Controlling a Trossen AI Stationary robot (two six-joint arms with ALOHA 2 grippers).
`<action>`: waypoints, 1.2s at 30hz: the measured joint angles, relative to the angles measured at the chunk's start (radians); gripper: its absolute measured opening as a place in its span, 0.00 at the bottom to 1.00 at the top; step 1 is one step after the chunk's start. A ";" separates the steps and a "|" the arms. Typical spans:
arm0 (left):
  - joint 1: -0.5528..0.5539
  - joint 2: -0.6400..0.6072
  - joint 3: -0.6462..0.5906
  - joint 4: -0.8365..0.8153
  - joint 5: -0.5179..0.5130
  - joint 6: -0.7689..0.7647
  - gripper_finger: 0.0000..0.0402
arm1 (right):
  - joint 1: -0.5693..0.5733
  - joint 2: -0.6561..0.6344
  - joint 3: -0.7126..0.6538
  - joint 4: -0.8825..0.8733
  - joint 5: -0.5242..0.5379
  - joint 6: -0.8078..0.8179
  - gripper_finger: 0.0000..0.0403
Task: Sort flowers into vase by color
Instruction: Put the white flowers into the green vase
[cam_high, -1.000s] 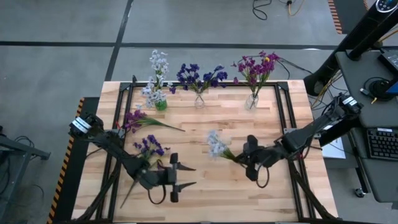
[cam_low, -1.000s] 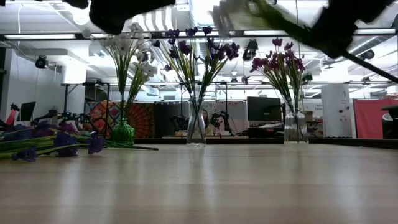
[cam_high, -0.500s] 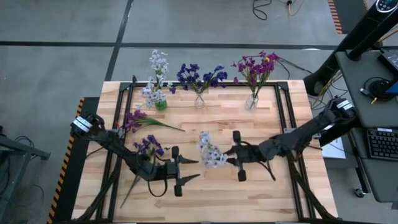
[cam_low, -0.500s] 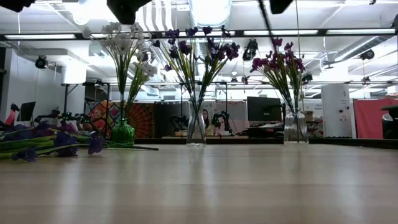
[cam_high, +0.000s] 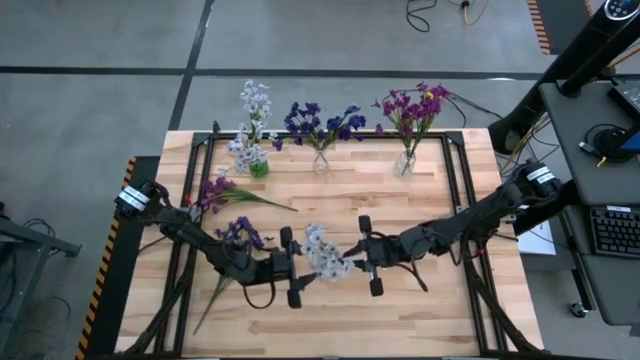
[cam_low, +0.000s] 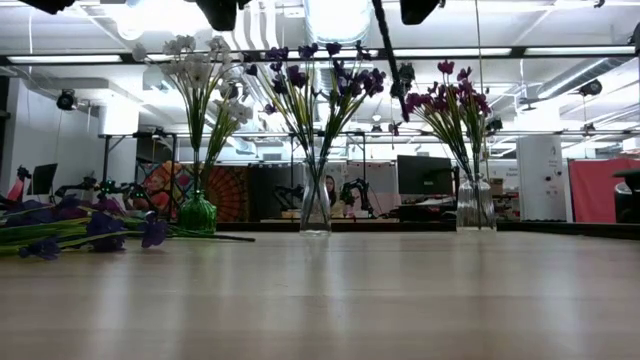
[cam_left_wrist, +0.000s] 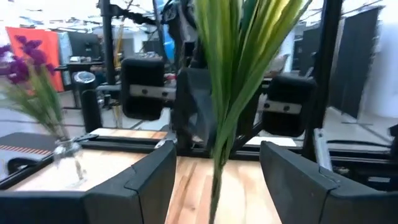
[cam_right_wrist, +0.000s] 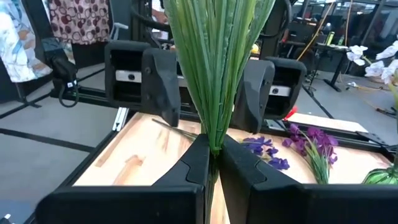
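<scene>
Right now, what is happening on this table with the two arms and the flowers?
The right gripper holds a pale sprig by its stem above the table's middle and presents it to the left gripper, which is open around the sprig. It looks like a handover. Three vases at the far edge already hold white, blue and magenta flowers. Two loose sprigs lie on the left side.

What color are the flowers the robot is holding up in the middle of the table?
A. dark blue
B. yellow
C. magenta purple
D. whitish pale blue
D: the sprig pinched by its stem in the right gripper has whitish pale-blue blossoms, and the left gripper stands open right by them.
</scene>
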 joint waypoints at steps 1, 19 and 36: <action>0.001 0.000 0.000 0.010 0.015 0.001 0.54 | 0.000 0.006 0.003 0.001 -0.001 -0.002 0.05; 0.037 0.000 0.003 0.127 0.146 0.091 0.69 | -0.018 0.035 0.031 -0.019 0.002 -0.008 0.05; 0.076 0.043 0.080 0.092 0.180 0.136 0.69 | -0.018 0.035 0.031 -0.039 0.003 -0.007 0.05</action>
